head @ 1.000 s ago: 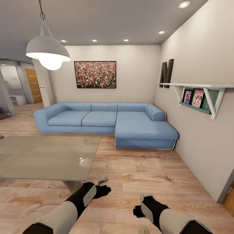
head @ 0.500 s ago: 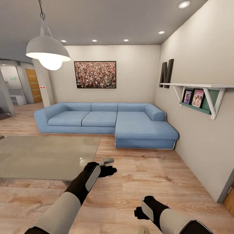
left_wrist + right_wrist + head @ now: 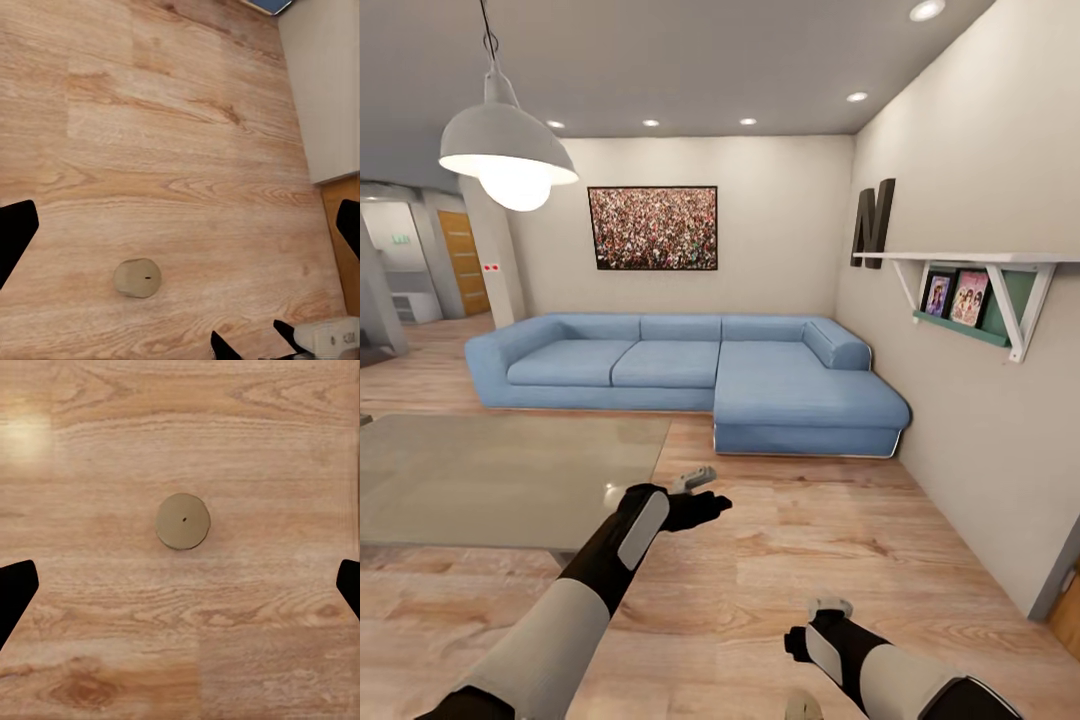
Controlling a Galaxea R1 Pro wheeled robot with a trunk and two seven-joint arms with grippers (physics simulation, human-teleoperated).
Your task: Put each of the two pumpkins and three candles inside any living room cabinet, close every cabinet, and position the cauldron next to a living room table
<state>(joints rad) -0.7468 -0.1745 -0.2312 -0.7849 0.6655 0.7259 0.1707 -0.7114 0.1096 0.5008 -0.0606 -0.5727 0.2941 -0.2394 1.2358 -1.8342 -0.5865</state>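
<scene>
- Right wrist view: one candle stands upright on the wooden floor, centred below the right gripper, whose fingers are spread wide and hold nothing.
- A straight descent with the wick kept midway should suit the grasp.
- The left gripper hangs wide open and empty beside the table.
- Bare floor surrounds the candle; the wall lies on the right and the table corner on the left.

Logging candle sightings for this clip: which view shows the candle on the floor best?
The right wrist view: the candle sits centred, top and wick plain. The left wrist view shows it smaller, off to one side. In the head view, a cream sliver at the frame's bottom edge may be it.
</scene>
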